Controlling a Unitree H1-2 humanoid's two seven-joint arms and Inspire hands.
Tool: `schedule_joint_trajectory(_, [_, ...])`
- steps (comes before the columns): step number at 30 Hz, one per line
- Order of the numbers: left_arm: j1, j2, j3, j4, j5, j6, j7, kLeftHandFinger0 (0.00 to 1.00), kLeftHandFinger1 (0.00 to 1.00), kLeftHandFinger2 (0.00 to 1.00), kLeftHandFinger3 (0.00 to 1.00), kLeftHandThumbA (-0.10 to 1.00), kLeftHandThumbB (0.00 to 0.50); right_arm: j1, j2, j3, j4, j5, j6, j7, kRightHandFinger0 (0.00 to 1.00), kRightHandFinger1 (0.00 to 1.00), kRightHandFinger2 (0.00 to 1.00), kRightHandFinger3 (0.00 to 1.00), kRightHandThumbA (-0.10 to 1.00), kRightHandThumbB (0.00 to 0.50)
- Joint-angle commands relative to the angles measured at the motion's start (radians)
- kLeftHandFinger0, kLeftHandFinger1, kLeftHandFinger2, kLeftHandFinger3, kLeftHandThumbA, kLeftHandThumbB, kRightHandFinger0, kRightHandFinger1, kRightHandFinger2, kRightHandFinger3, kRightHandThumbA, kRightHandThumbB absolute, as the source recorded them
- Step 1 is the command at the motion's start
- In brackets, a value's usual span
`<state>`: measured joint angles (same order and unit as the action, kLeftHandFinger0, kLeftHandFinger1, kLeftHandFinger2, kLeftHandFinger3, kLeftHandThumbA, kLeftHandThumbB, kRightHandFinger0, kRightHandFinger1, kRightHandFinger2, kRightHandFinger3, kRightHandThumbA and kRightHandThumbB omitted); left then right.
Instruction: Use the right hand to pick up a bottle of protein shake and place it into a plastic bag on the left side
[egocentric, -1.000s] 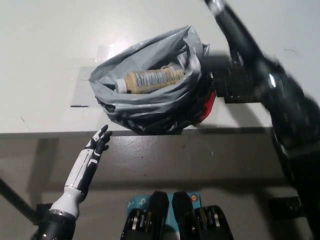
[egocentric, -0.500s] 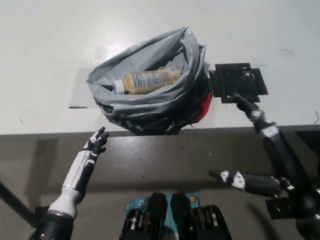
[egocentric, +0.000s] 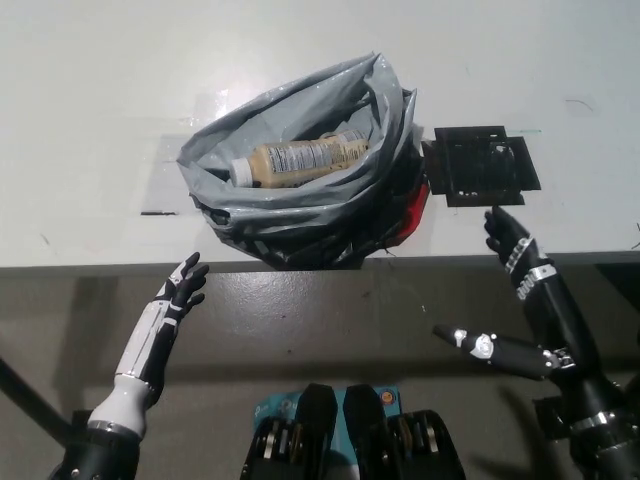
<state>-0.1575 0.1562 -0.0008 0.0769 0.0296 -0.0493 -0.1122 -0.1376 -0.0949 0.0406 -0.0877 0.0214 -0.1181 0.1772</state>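
Observation:
A tan protein shake bottle (egocentric: 300, 159) with a white cap lies on its side inside the open grey plastic bag (egocentric: 300, 190) on the white table (egocentric: 90, 120). My black right hand (egocentric: 507, 238) hovers open at the table's front edge, right of the bag and just below a black square holder (egocentric: 485, 165). It holds nothing. My white left hand (egocentric: 180, 288) rests open below the table edge, left of the bag, fingers pointing up.
Something red (egocentric: 415, 212) shows under the bag's right side. Tape marks (egocentric: 160, 212) lie on the table left of the bag. A dark floor strip runs below the table's front edge.
My right arm has drawn back from high over the table down to the front edge by the black holder. The left hand has dropped slightly. The bottle stays in the bag.

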Motion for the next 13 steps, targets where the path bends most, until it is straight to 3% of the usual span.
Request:
schedule_joint_trajectory(1, [0.001,0.01,-0.003,-0.033,-0.008,-0.009,-0.011,1.0,1.0,1.0,1.0,1.0,0.067,-0.04,-0.008,-0.006,0.104,-0.01,-0.082,-0.013,1.0,1.0,1.0,1.0,1.0,0.294])
schedule_joint_trajectory(3, [-0.001,0.009,-0.004,-0.032,-0.008,-0.014,-0.011,1.0,1.0,1.0,1.0,1.0,0.063,-0.055,-0.016,-0.001,0.174,-0.019,-0.091,-0.009,1.0,1.0,1.0,1.0,1.0,0.263])
schedule_joint_trajectory(4, [-0.002,0.009,-0.004,-0.03,-0.007,-0.017,-0.01,1.0,1.0,1.0,1.0,1.0,0.072,-0.061,-0.02,0.002,0.215,-0.02,-0.09,-0.005,1.0,1.0,1.0,1.0,0.98,0.211])
schedule_joint_trajectory(6, [-0.005,0.008,-0.006,-0.027,-0.006,-0.017,-0.01,1.0,1.0,1.0,1.0,1.0,0.074,-0.069,-0.025,0.004,0.267,-0.02,-0.096,0.002,1.0,1.0,1.0,1.0,0.96,0.187])
schedule_joint_trajectory(9, [-0.009,0.009,-0.007,-0.025,-0.007,-0.019,-0.013,1.0,1.0,1.0,1.0,1.0,0.082,-0.072,-0.032,0.014,0.322,-0.033,-0.102,0.005,1.0,1.0,1.0,1.0,0.94,0.215])
schedule_joint_trajectory(13, [-0.008,0.009,-0.006,-0.027,-0.01,-0.013,-0.014,1.0,1.0,1.0,1.0,1.0,0.086,-0.061,-0.034,0.024,0.323,-0.039,-0.109,0.006,1.0,1.0,1.0,1.0,0.94,0.209])
